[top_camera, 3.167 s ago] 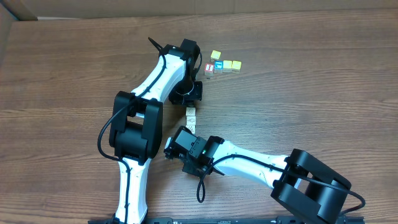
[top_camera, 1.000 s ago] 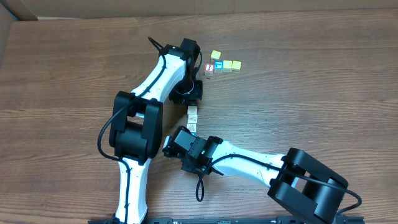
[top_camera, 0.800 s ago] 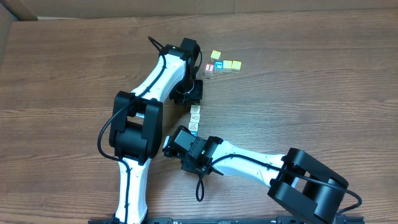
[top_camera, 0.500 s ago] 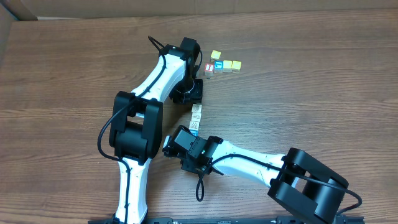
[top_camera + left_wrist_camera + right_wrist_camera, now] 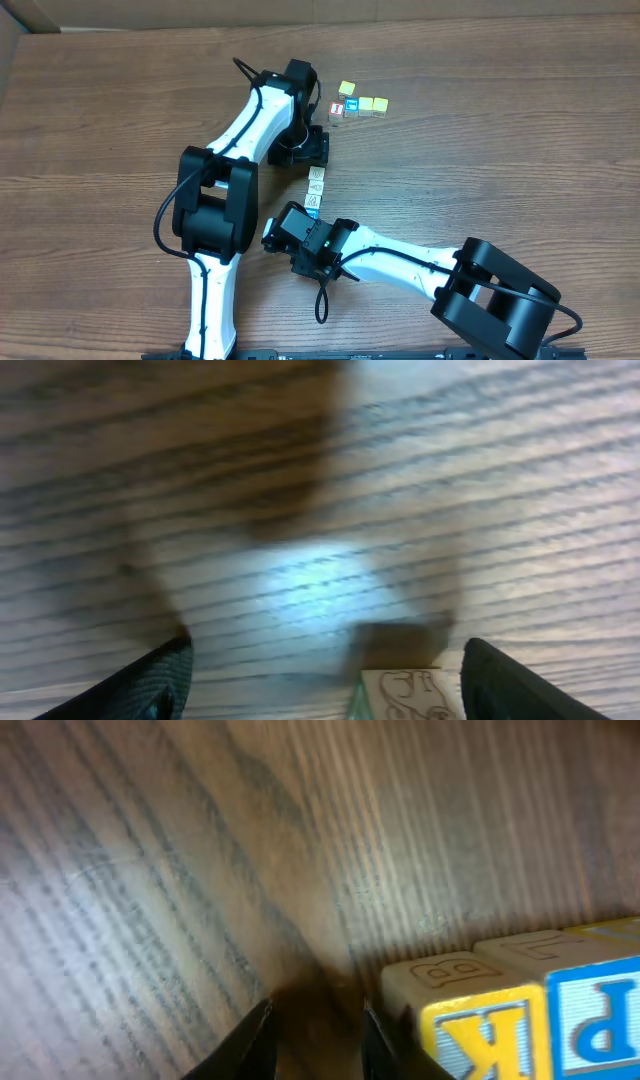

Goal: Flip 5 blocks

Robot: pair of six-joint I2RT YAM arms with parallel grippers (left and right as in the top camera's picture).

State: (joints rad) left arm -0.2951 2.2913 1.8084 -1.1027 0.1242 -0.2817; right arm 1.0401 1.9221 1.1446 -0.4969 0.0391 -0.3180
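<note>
A short column of blocks (image 5: 315, 188) lies on the wooden table between the two arms, whitish ones on top and a blue face at its lower end (image 5: 311, 212). My left gripper (image 5: 310, 158) hovers just above the column's top end. In the left wrist view, the left gripper (image 5: 325, 690) is open wide, and a whitish block with a drawing (image 5: 410, 698) sits on the table between the fingers, nearer the right one. My right gripper (image 5: 312, 1042) is slightly open over bare wood, left of a block with a yellow K (image 5: 485, 1035) and a blue P block (image 5: 600, 1025).
A separate cluster of cubes sits at the back right: a red-lettered cube (image 5: 337, 110), a blue-faced one (image 5: 351, 106) and yellow ones (image 5: 372, 104). The left arm (image 5: 215, 200) and right arm (image 5: 440, 270) stretch across the table's centre. Cardboard (image 5: 20, 15) borders the far left corner.
My left gripper has opened wide near the whitish block, moving a little sideways. The right gripper's jaws have parted slightly. The column of blocks has shifted a little rightward.
</note>
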